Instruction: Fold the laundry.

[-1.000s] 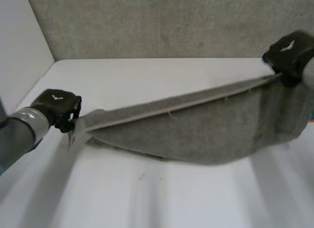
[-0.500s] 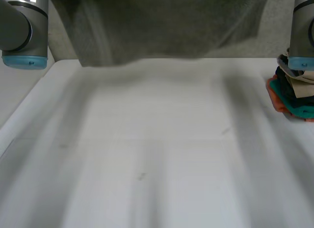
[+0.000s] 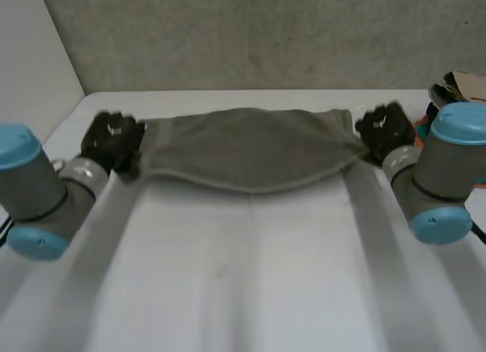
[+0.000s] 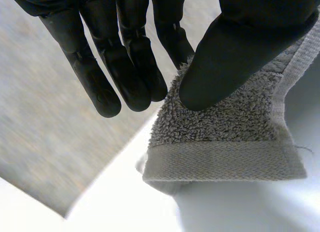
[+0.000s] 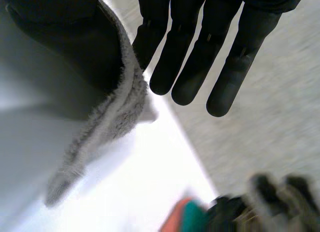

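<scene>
A grey towel (image 3: 247, 147) stretches across the far part of the white table (image 3: 243, 276) between my two hands. My left hand (image 3: 112, 139) holds its left end. In the left wrist view the thumb (image 4: 235, 52) pinches the towel's hemmed corner (image 4: 225, 142) against the fingers (image 4: 135, 72). My right hand (image 3: 386, 130) holds the right end. In the right wrist view the thumb (image 5: 65, 42) presses the towel's edge (image 5: 117, 112) against the straight fingers (image 5: 190, 67).
A pile of coloured clothes (image 3: 454, 86) sits at the table's far right corner, just past my right hand, and shows again as the pile (image 5: 235, 214) in the right wrist view. A grey wall (image 3: 250, 33) runs behind the table.
The towel was held slanting low across the table, then swung up high, and now it has come down, spread level between both hands at the far side.
</scene>
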Motion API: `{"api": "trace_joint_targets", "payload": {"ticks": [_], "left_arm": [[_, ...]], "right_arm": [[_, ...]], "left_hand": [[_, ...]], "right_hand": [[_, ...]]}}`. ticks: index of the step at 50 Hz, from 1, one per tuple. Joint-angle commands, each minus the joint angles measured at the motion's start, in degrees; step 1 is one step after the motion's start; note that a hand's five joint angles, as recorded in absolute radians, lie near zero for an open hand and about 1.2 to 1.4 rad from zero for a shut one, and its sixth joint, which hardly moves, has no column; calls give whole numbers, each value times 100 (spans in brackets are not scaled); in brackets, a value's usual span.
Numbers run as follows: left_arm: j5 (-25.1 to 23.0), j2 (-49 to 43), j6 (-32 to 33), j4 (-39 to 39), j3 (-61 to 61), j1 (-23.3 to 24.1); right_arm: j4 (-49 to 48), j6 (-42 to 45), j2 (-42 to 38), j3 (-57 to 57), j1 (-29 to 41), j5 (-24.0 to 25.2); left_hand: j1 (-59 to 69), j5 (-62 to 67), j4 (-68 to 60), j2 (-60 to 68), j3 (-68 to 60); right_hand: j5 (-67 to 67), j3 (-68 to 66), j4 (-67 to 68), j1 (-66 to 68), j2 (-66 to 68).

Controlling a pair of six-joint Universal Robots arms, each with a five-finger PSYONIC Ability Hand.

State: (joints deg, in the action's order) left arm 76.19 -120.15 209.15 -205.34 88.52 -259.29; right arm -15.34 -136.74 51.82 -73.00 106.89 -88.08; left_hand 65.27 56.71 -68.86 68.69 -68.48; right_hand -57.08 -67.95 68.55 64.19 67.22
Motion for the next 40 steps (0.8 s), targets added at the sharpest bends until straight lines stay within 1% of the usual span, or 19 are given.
{"api": "trace_joint_targets", "payload": {"ticks": [1,2,3,5,6,7,10,13,16,19,22,23,25,26,29,30,33,34,40], "left_arm": [[116,1054,915,1555,1237,-332],[124,1221,1082,1836,1395,-402],[150,1579,1423,2474,1736,-525],[177,1880,1715,3023,2019,-622],[203,2204,1951,3565,2334,-701],[186,2346,2058,3823,2494,-719],[116,2724,2322,4168,2828,-728],[116,2787,2349,3985,2786,-685],[116,2743,2314,3554,2566,-667],[168,2489,2165,3071,2188,-571],[203,1988,1823,2692,1679,-368],[238,1735,1657,2579,1434,-316],[326,1470,1489,2499,1178,-298],[396,1338,1418,2472,1072,-280],[739,881,1312,2437,624,-140],[887,714,1277,2437,432,-18],[1090,415,1277,2437,132,203],[1213,231,1268,2437,-69,290],[1671,-140,1163,2446,-537,396]], "right_arm": [[1690,279,617,-662,-46,2],[2110,410,1071,-932,-46,-7],[2323,498,1310,-1101,-63,1],[2763,779,1759,-1461,-142,10],[3095,1181,2144,-1802,-308,28],[3238,1402,2322,-1962,-405,45],[3398,2184,2744,-2401,-660,98],[3136,2389,2711,-2491,-705,55],[2845,2293,2422,-2386,-714,54],[2415,2117,1729,-1939,-592,37],[2203,1968,1446,-1569,-372,45],[2072,1898,1262,-1307,-188,63],[1913,1871,1085,-1086,-90,72],[1703,1888,832,-841,6,98],[1360,1941,444,-471,77,98],[1098,1941,156,-147,112,107],[885,1923,-136,162,139,116],[719,1941,-390,424,165,159],[480,1958,-1077,1191,297,397]], "left_hand": [[1473,1329,-1114,1131,-1152],[1473,1329,-1114,1131,-1152],[1473,1329,-1114,1131,-1152],[1473,1329,-1114,1131,-1152],[1473,1329,-1114,1131,-1152],[1473,1329,-1114,1131,-1152],[1473,1329,-1114,1131,-1152],[1473,1329,-1114,1131,-1152],[1473,1329,-1114,1131,-1152],[1473,1329,-1114,1131,-1152],[1473,1329,-1114,1131,-1152],[1473,1329,-1114,1131,-1152],[1473,1329,-1114,1131,-1152],[1473,1329,-1114,1131,-1152],[1473,1329,-1114,1131,-1152],[1473,1329,-1114,1131,-1152],[1473,1329,-1114,1131,-1152],[1473,1329,-1114,1131,-1152],[1473,1329,-1114,1131,-1152]], "right_hand": [[-1292,-1205,1145,1581,1278],[-1292,-1205,1145,1581,1278],[-1292,-1205,1145,1581,1278],[-1292,-1205,1145,1581,1278],[-1292,-1205,1145,1581,1278],[-1292,-1205,1145,1581,1278],[-1292,-1205,1145,1581,1278],[-1292,-1205,1145,1581,1278],[-1292,-1205,1145,1581,1278],[-1292,-1205,1145,1581,1278],[-1292,-1205,1145,1581,1278],[-1292,-1205,1145,1581,1278],[-1292,-1205,1145,1581,1278],[-1292,-1205,1145,1581,1278],[-1292,-1205,1145,1581,1278],[-1292,-1205,1145,1581,1278],[-1292,-1205,1145,1581,1278],[-1292,-1205,1145,1581,1278],[-1292,-1205,1145,1581,1278]]}}
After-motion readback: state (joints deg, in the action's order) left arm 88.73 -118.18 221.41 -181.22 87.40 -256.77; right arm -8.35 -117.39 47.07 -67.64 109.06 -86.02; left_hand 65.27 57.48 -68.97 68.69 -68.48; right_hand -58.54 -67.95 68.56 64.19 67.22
